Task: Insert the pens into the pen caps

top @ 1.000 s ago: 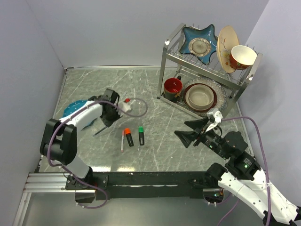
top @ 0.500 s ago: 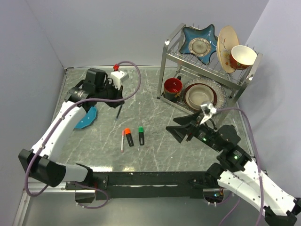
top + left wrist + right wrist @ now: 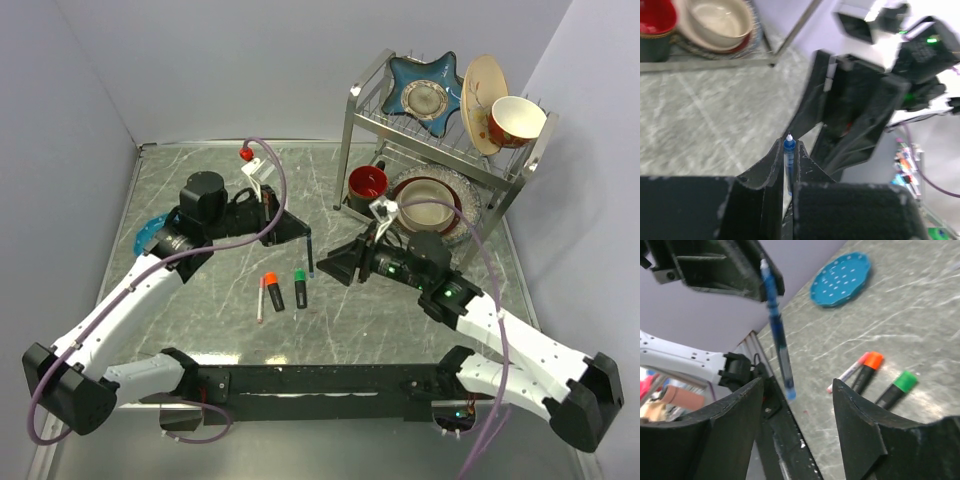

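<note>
Top external: grey marbled table (image 3: 345, 322), lavender walls (image 3: 250, 60).

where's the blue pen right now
In the top view the blue pen hangs above mid-table, pinched in the left claw, just right of the green-tipped marker and directly ahead of the open right claw.

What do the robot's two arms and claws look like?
The left arm and right arm have smooth white shells with chunky black round joints. A thin purple cable loops along each. The left claw and right claw are black, with two flat wedge-shaped fingers. A tiny green light glows on the right arm.
</note>
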### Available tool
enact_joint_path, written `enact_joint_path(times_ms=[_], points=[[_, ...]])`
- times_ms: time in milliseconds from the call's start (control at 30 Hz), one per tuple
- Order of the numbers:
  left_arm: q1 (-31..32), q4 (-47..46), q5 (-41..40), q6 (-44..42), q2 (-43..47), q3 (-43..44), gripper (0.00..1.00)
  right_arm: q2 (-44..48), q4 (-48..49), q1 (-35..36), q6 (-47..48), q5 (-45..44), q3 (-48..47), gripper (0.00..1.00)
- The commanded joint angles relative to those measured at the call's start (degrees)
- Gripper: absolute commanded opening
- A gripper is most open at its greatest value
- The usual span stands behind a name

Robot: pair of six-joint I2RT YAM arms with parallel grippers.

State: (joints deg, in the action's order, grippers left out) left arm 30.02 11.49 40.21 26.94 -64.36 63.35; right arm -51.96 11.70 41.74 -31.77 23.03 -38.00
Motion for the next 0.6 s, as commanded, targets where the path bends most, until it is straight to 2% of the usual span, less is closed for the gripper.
enact_joint_path(times_ms=[0, 167, 200, 233, 367, 433, 467, 567], points=[[0.9, -11.0, 3.3, 6.7, 2.1, -1.3, 0.01, -4.3, 6.5, 0.7, -2.7, 5.0, -5.4, 0.61], [1.0, -11.0, 2.9, 6.8, 2.7, -1.0, 0.01, -7.3, 8.1, 2.9, -2.6, 5.4, -6.2, 0.52], [1.0, -11.0, 2.9, 6.9, 2.8, -1.0, 0.01, -7.4, 8.2, 3.3, -2.6, 5.2, -6.3, 0.44], [1.0, -11.0, 2.5, 6.6, 2.9, -0.9, 0.01, -7.7, 8.1, 3.4, -2.6, 5.0, -6.2, 0.41], [1.0, -9.3, 1.1, 5.4, 3.0, 0.4, 0.01, -7.6, 8.0, 4.3, -2.9, 4.5, -5.3, 0.33], [1.0, -8.4, 1.5, 4.9, 2.4, 1.1, 0.01, -6.9, 8.1, 4.8, -2.4, 4.4, -4.8, 0.07], [1.0, -7.6, 2.1, 4.6, 2.1, 1.9, 0.02, -6.6, 7.7, 5.0, -2.2, 4.1, -4.5, 0.00], [1.0, -4.6, 0.9, 3.3, 0.7, 4.1, 0.37, -4.3, 8.2, 5.2, -2.4, 2.5, -2.9, 0.00]])
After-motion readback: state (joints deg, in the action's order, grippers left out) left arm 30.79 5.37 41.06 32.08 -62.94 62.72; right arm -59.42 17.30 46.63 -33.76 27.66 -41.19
